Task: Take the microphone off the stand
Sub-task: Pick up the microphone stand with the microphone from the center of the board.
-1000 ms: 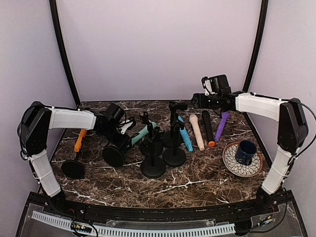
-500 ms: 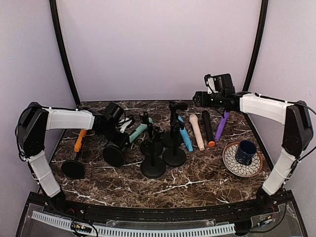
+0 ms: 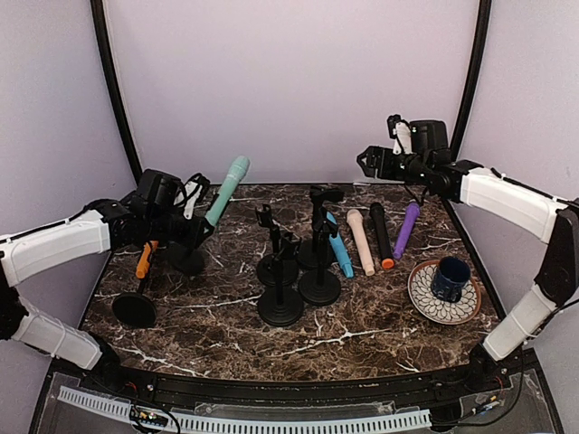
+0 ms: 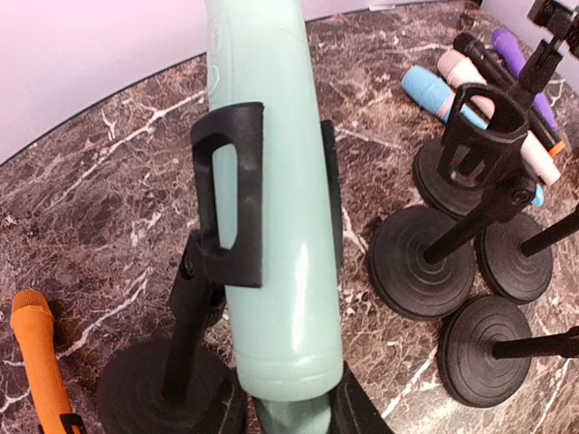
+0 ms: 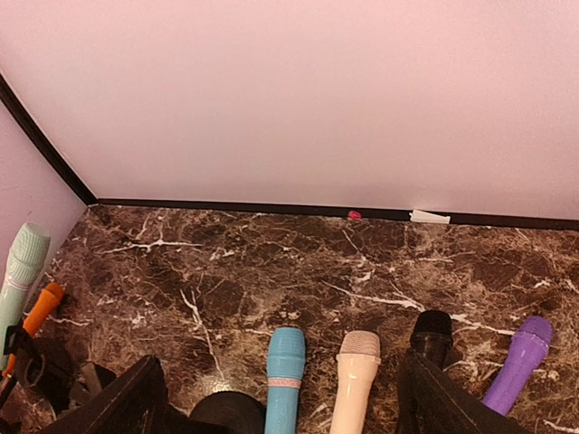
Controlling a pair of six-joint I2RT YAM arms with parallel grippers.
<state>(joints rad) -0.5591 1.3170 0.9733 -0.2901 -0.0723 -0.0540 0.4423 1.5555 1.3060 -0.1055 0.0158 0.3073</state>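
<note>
Your left pincer (image 3: 197,228) clamped on mint microphone (image 3: 225,187) lower end; microphone seated in stand (image 3: 187,261) clip, near bench (image 3: 362,336) left edge. Right pincer (image 5: 289,398) spread wide, empty.

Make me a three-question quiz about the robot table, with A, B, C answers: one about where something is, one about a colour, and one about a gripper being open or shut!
1. Where is the blue mug?
A. on the patterned plate
B. on the bare marble
C. inside a box

2. What colour is the microphone held by the left gripper?
A. purple
B. mint green
C. orange

3. How is the right gripper?
A. shut on something
B. shut and empty
C. open and empty

Answers:
1 A: the mug stands upright on the plate at the table's right.
2 B: the left gripper is closed on the tail of the mint green microphone, which sits in its stand's clip.
3 C: its fingers are spread wide with nothing between them.
</note>
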